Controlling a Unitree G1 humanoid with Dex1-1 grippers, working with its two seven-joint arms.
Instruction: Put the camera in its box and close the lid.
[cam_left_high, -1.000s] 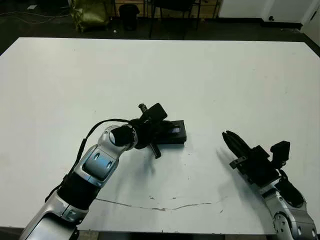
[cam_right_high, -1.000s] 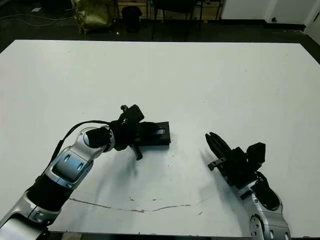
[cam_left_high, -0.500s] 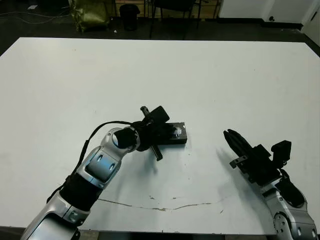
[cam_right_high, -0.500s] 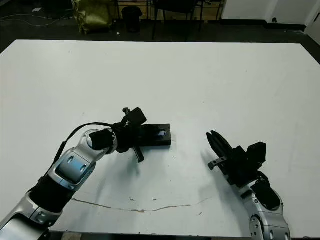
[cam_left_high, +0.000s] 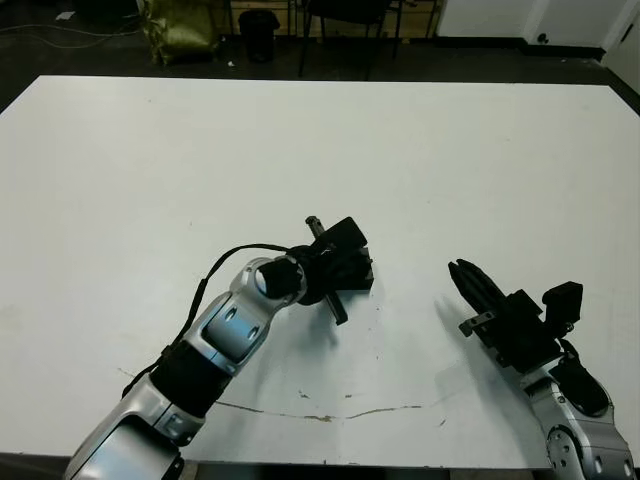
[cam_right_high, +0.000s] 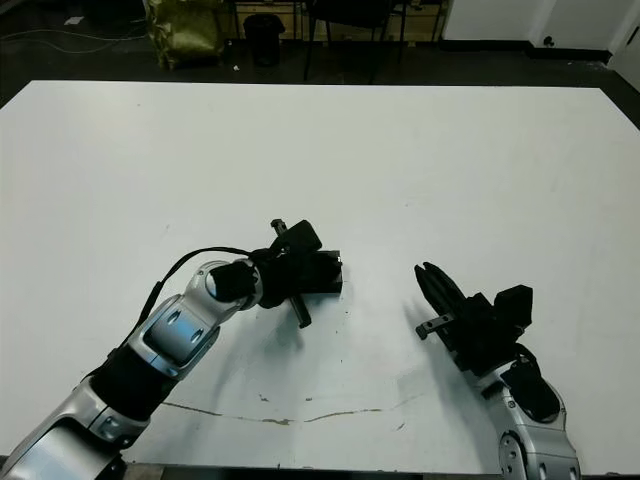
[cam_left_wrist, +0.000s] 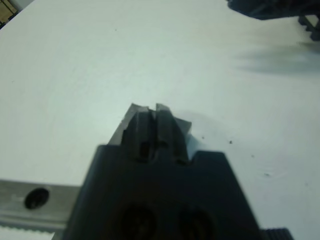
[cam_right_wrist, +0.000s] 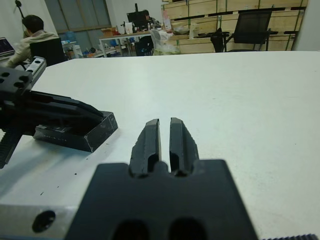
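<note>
The box (cam_right_wrist: 98, 132) is a small black case in the middle of the table, also seen as box (cam_left_high: 364, 279). Its flat black lid (cam_right_wrist: 64, 129) lies on top, and the case looks closed. The camera is hidden. My left gripper (cam_left_high: 358, 268) lies low across the lid with its fingers (cam_left_wrist: 150, 112) shut and nothing between them; in the right wrist view the left gripper (cam_right_wrist: 97, 113) reaches nearly to the box's end. To the right of the box, my right gripper (cam_left_high: 462, 274) hovers apart from it, its fingers (cam_right_wrist: 150, 137) shut and empty.
A thin dark crack line (cam_left_high: 330, 415) runs across the table near the front edge. Beyond the far edge are chairs and a yellow-green bag (cam_left_high: 180, 30). A person (cam_right_wrist: 31, 31) sits far behind the table in the right wrist view.
My left gripper has slid to the right along the top of the box and now covers most of the lid. The box and the right arm have stayed in place.
</note>
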